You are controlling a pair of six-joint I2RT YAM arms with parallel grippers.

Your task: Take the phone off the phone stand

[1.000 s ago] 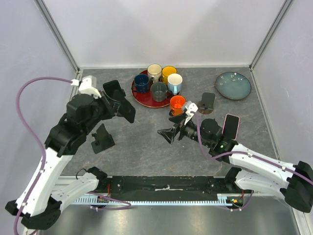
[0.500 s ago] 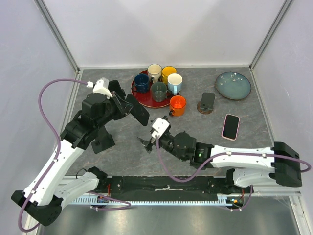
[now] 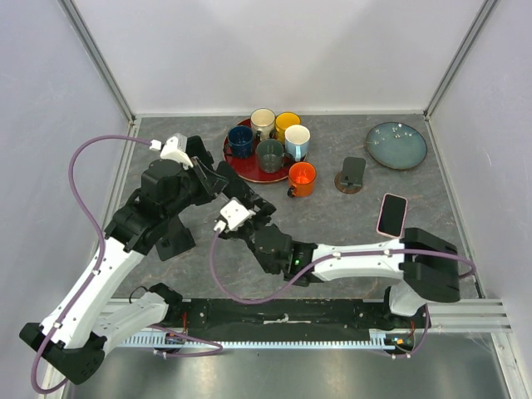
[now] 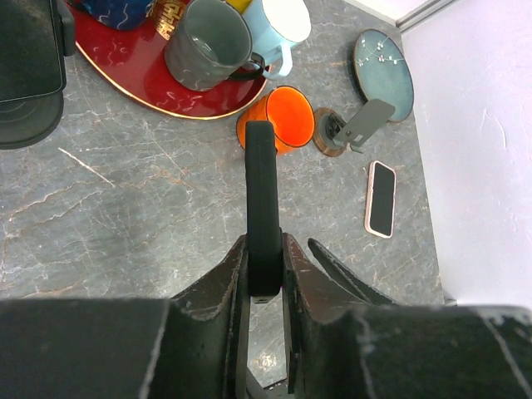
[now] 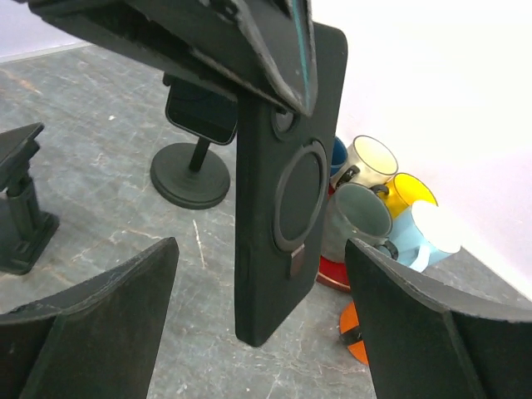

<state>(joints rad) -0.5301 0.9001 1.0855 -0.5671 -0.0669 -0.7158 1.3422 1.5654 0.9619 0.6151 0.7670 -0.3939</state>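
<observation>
Since a second ago my right arm has moved a little further left from near the middle of the table, and my left arm has carried its load slightly right to meet it. Farthest left, the empty phone stand sits on the grey table, partly under my left arm. Behind it a second dark phone rests on a round-based stand. My left claw is clenched on the top end of the black phone, which hangs upright in the air, clear of any stand, its ringed back facing my right wrist camera. My right claw is spread wide, one finger on each side of that phone and neither touching it. Further right stands the red tray of mugs, with an orange mug just off its edge. Beyond that come a small wooden-based stand, the pink phone lying flat, and a blue-green plate in the far right corner.
</observation>
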